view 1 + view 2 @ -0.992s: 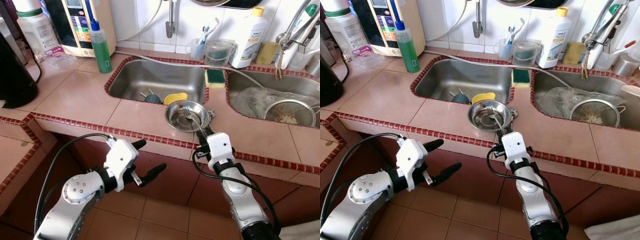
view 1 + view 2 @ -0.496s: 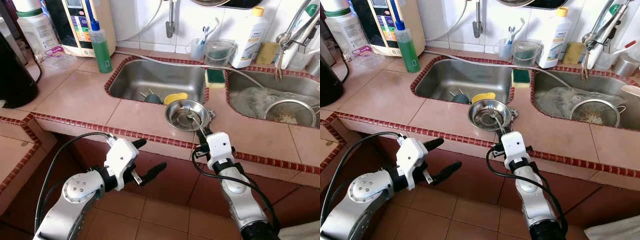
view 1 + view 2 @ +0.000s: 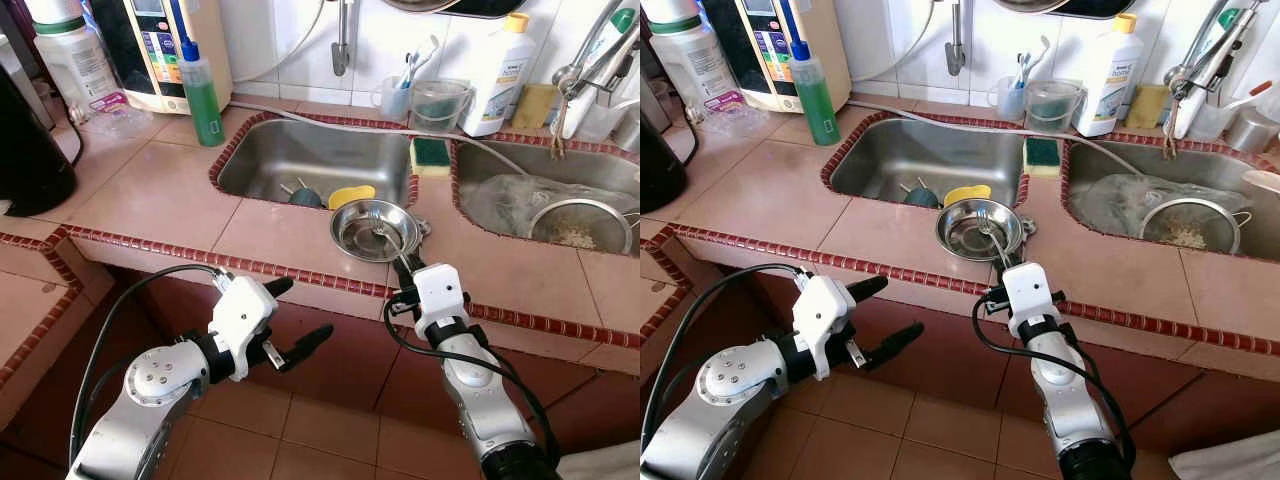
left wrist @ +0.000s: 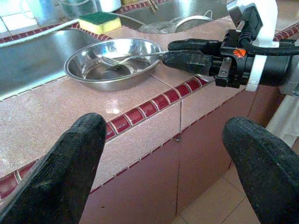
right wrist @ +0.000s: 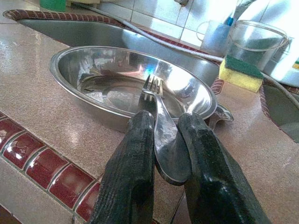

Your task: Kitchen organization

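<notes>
A shallow steel bowl (image 3: 352,237) sits on the tiled counter in front of the left sink. A metal fork (image 5: 154,95) is pinched by its handle in my right gripper (image 5: 168,135), which is shut on it at the counter's front edge; the tines reach over the bowl's inside (image 3: 380,229). From the left wrist view the fork (image 4: 122,57) lies across the bowl's rim (image 4: 74,73). My left gripper (image 3: 292,318) hangs open a little above counter height, just in front of the edge, holding nothing.
The left sink (image 3: 262,162) holds a yellow sponge (image 3: 351,194) and utensils. The right sink (image 3: 478,195) holds a strainer (image 3: 580,224). A green soap bottle (image 3: 202,97), a green-yellow sponge (image 3: 430,155), a cup with toothbrushes (image 3: 395,98) and a white bottle (image 3: 497,75) stand around.
The fork's tines have hardly moved within the bowl. The left arm has not moved.
</notes>
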Motion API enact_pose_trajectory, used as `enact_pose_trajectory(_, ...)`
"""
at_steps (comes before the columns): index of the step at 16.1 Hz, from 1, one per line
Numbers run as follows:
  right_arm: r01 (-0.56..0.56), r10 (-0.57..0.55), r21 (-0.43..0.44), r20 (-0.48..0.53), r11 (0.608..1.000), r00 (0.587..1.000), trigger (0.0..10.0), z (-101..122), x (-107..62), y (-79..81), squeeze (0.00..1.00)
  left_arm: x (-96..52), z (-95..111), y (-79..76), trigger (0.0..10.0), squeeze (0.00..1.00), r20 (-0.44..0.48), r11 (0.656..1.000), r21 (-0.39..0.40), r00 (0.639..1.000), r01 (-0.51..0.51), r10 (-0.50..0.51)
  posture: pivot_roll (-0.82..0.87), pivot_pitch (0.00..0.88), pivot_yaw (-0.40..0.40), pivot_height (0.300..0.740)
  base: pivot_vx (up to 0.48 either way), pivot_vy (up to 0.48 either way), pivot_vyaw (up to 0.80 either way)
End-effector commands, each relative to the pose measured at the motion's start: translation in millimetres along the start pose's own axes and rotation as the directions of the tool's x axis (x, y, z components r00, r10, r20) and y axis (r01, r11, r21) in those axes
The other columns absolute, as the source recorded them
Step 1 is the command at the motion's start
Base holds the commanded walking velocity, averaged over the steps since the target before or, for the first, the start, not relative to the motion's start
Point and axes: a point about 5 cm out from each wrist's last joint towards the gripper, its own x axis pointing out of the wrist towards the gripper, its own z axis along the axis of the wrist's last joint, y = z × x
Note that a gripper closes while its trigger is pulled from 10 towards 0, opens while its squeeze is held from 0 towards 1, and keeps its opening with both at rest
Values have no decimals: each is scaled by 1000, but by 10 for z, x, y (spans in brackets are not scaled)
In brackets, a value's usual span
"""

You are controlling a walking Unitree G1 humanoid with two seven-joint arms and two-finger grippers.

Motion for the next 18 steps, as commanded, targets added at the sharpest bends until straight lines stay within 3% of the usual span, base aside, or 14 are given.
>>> enact_pose_trajectory(1,9,-9,7,15,1000,1000,0,26,25,-5,0,-8,44,4,10000,0,2,1000,27,1000,-1,1,-85,62,38,740,0,0,0)
enact_pose_trajectory(9,9,-9,7,15,1000,1000,0,26,25,-5,0,-8,44,4,10000,0,2,1000,27,1000,-1,1,-85,62,38,740,0,0,0)
enact_pose_trajectory(10,-7,-11,113,161,994,987,10000,266,43,-20,0,-8,51,35,10000,0,5,999,32,1000,-9,9,-88,62,37,740,0,0,0)
enact_pose_trajectory(12,-15,-17,147,214,989,977,10000,358,50,-32,0,-7,54,49,10000,0,6,999,34,1000,-12,12,-88,61,37,740,0,0,0)
enact_pose_trajectory(18,-9,-35,173,247,985,968,10000,426,57,-72,0,-1,80,86,10000,0,25,999,15,999,-31,30,-87,57,40,740,0,0,0)
